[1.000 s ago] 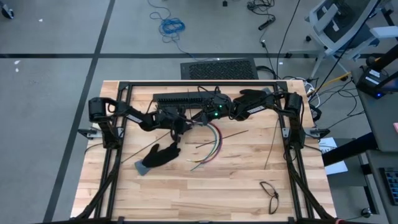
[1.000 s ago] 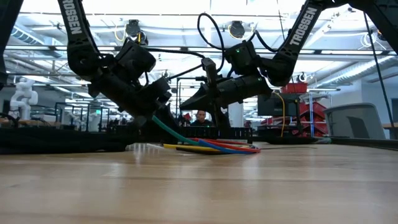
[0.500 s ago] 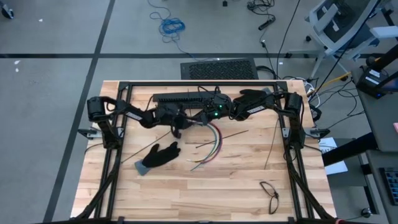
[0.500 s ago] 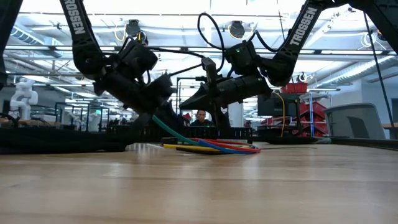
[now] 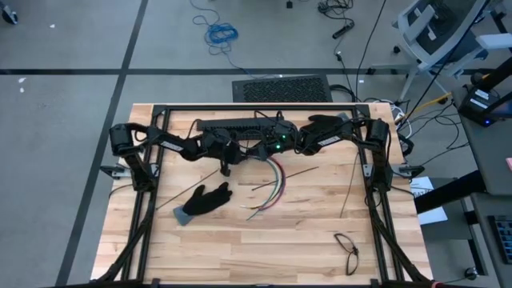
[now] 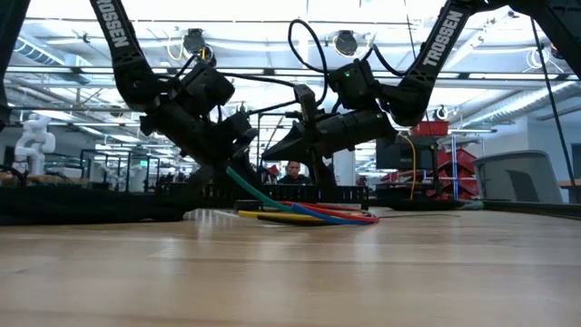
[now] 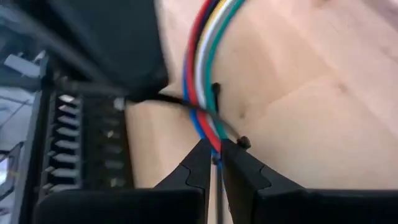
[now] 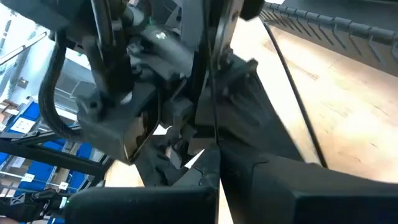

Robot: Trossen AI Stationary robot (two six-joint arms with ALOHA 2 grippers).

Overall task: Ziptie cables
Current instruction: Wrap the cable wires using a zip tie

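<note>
The cables [image 5: 272,188] are a bundle of red, blue, white, yellow and green wires [image 7: 202,56]. They curve over the wood from the table's middle up toward both grippers; in the low view their far end rises off the table [image 6: 250,186]. A thin black zip tie [image 7: 163,101] crosses the bundle. My left gripper [image 7: 214,149] is shut at the bundle's raised end, also seen from above [image 5: 227,166]. My right gripper [image 8: 214,152] is shut just beyond it [image 5: 258,152], tip to tip with the left [image 6: 270,150]. My left gripper pinches a thin black strip [image 7: 217,177], which shows in the narrow slit between its two fingers and runs along them. The fingertips [image 7: 202,152] stand against the bundle where the tie crosses it. They slant down from the table's left. My right gripper pinches a thin black strip [image 8: 214,118] between its fingertips. The strip runs on from them toward the left arm. The fingers come in nearly level from the table's right; what lies farther along the strip is hidden by the left arm's wrist.
A long black slotted bar [image 5: 240,126] lies along the far edge behind the grippers. A black glove [image 5: 204,200] lies left of the cables. Loose thin black strips [image 5: 300,174] [image 5: 349,188] and a small black loop [image 5: 346,248] lie to the right. A person [image 6: 292,170] sits beyond the table.
My left gripper has gone a little toward the table's far edge and toward my right gripper, rolling slightly. The cables and my right gripper have kept their places.
</note>
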